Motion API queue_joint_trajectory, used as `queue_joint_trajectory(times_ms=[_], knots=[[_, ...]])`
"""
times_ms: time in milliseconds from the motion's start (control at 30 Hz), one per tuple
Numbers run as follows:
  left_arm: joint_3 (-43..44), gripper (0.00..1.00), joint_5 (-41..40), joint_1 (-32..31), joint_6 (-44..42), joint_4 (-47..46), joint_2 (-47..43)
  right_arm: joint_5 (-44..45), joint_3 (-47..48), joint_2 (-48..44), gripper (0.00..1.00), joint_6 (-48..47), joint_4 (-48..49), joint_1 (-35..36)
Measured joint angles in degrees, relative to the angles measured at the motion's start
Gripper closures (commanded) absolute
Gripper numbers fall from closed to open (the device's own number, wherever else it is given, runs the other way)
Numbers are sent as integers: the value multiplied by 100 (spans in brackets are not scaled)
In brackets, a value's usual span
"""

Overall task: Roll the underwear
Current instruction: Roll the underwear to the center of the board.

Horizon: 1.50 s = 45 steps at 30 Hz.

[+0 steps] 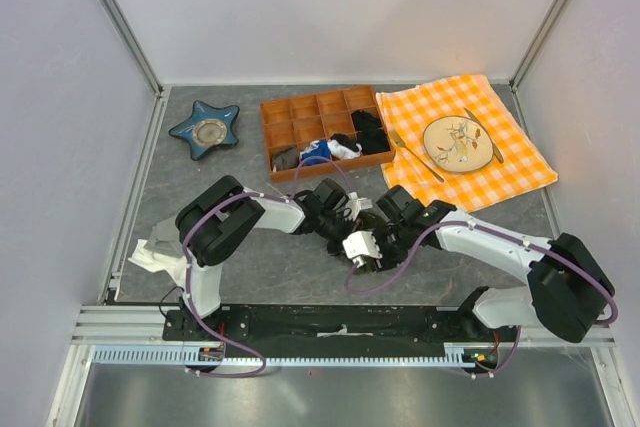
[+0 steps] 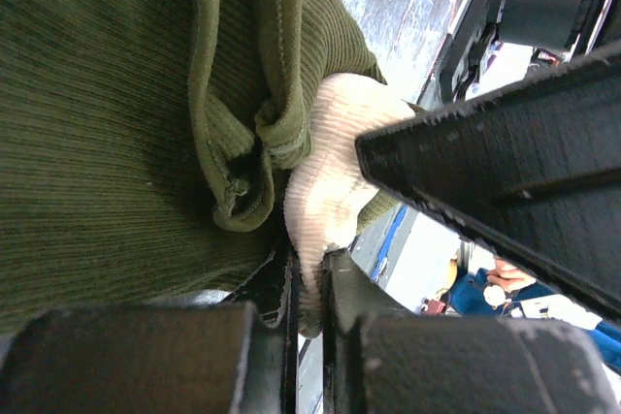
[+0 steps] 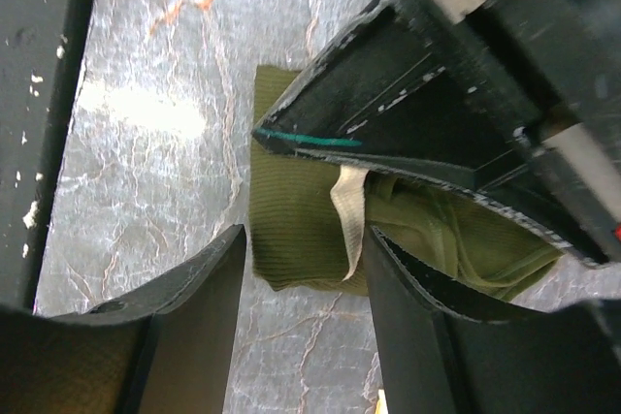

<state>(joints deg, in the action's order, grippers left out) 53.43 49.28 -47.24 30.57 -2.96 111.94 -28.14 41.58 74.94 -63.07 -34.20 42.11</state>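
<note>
One garment: the underwear [image 3: 286, 191], bunched mid-table [image 1: 290, 267], toward the near edge.
Left gripper [image 2: 309, 288]: I see it pinching the cream waistband.
Right gripper [image 3: 306, 239]: jaws apart over the cloth, crowded by the left one.
Behind: tray [image 1: 270, 137] of small garments [image 1: 330, 150]; checked cloth [image 1: 500, 162] at the far right corner.

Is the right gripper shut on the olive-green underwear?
No, the right gripper stands open, its fingers apart, with the underwear lying in the gap between them.
</note>
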Motion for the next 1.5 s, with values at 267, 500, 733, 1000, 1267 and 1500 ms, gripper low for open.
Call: queue_joint_trajectory(times_ms=[267, 500, 733, 1000, 1267, 1500], knots=[[-2, 80, -98, 17, 240, -52, 0, 385, -306, -39, 47, -96, 133, 44], [-289, 52, -422, 26, 577, -345, -313, 459, -310, 179, 69, -28, 212, 44], [-1220, 44, -1508, 131, 579, -579, -1547, 306, 9, 520, 75, 136, -17, -50], [-3279, 43, -2618, -378, -332, -1814, -3832, -850, 562, 1226, 75, -127, -1001, -1104], [-3591, 41, -3458, -1537, -2387, -2472, -4500, -1864, 1467, 2658, 75, -837, -2448, -1897], [-2170, 40, -3899, -1919, -3995, -2284, -3001, -2179, 1740, 3252, 74, -1272, -3220, -2234]])
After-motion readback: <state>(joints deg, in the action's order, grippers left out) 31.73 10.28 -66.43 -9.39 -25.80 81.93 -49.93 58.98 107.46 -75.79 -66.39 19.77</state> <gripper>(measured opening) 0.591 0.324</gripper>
